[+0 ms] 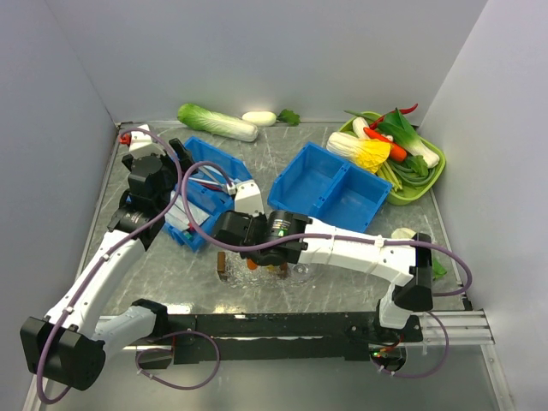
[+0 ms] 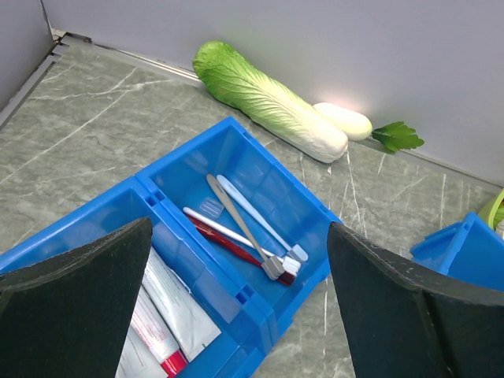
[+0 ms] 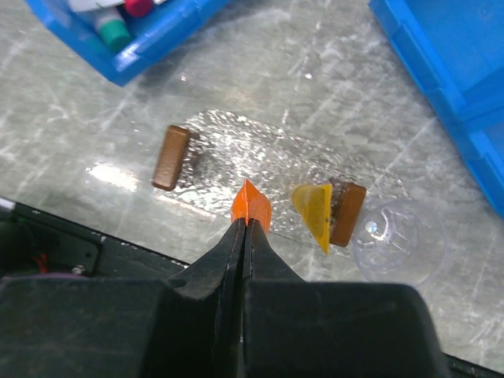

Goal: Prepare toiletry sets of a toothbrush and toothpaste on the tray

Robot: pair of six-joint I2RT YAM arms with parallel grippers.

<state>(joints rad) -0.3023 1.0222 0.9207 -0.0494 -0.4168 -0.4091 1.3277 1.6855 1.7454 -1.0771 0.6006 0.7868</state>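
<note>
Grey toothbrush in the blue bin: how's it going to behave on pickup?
Probably stiff and light: the grey toothbrush is a slim, straight stick. It lies at a slant on other toothbrushes in the blue bin, so a pinch could slip off it. It crosses the white toothbrush and the red toothbrush, so lifting it may nudge them.

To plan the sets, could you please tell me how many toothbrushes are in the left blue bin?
4, in the blue bin's far compartment: a beige toothbrush, a pale blue one, a white one, a red one; others may hide beneath.
</note>
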